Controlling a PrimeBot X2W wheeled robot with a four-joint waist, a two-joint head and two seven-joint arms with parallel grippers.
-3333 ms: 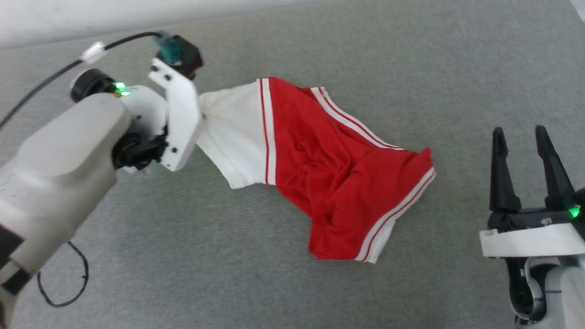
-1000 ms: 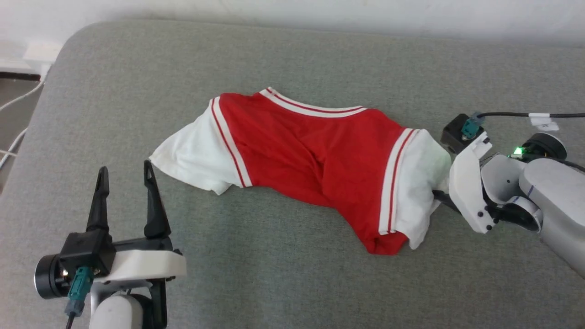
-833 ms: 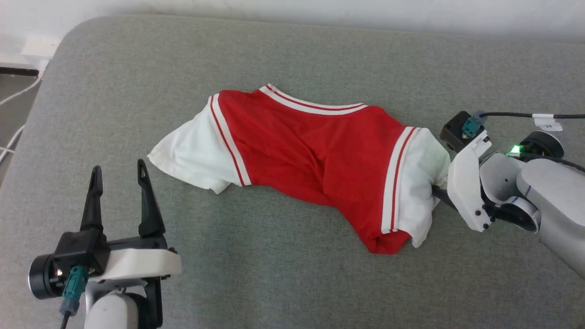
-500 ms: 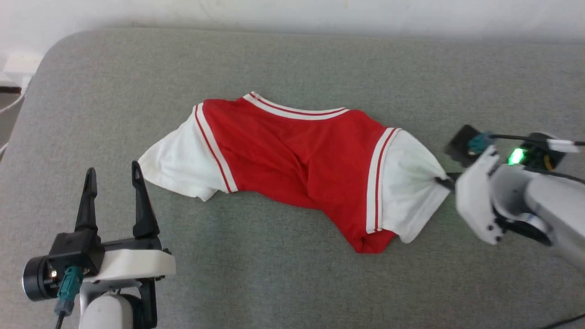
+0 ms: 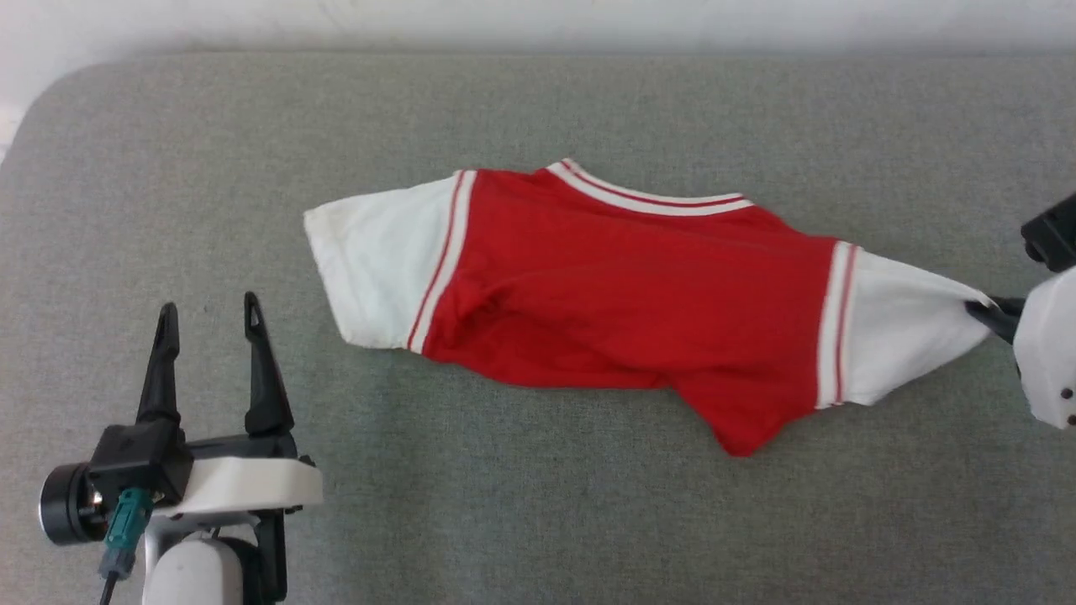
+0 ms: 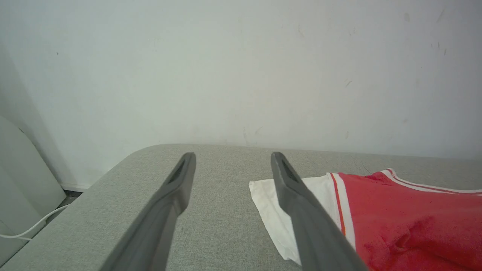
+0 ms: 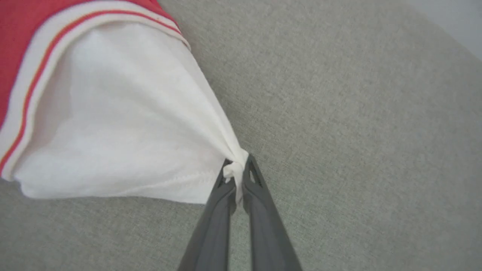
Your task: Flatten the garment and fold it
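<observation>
Garment (image 5: 622, 302) on grey, perhaps upholstered, surface (image 5: 538, 521)

Your light is soft, even and bright; a thin shadow hugs the near edge of the garment (image 5: 622, 302); your right wrist view looks slightly blurred.

place: indoor room | cues: grey upholstered surface (image 5: 538, 521), plain white wall (image 6: 241, 67), floor cable (image 6: 34, 226)

text: none legible | numbers: none legible | garment (image 5: 622, 294): no readable print showing
</observation>
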